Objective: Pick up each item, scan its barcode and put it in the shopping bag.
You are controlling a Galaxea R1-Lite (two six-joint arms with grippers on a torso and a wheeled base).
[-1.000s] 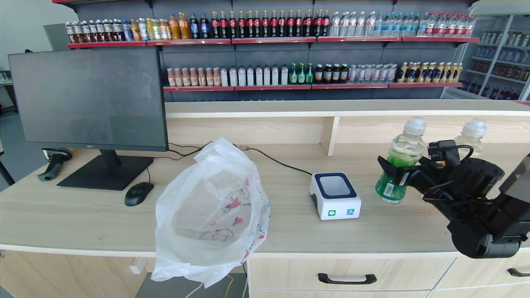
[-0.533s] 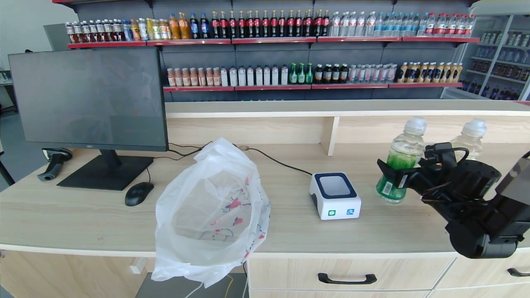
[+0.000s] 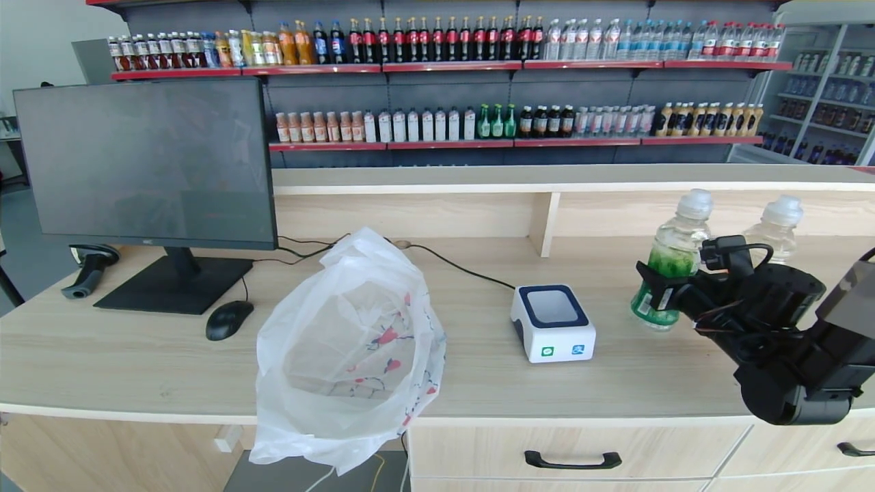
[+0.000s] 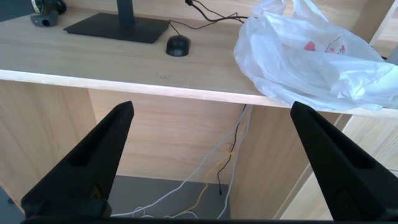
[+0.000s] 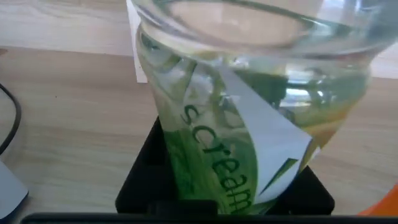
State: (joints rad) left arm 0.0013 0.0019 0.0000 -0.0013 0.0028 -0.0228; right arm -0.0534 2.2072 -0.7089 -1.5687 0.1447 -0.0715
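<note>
Now: right gripper (image 3: 657,290) jaws closed on green bottle (image 3: 673,253).
Left gripper (image 4: 211,107): jaws wide open, empty.
Advice: grip firmly, carry it upright to scanner (image 3: 552,322), nine o'clock.

I see dark green letters on the pale label (image 5: 230,162) of the bottle (image 3: 673,256) held in my right gripper (image 3: 662,292), but the word is cut off. Left of that gripper, the scanner (image 3: 552,322) has two small picture signs, green and blue. The tiny mark on the monitor (image 3: 147,157) is too small to read.
</note>
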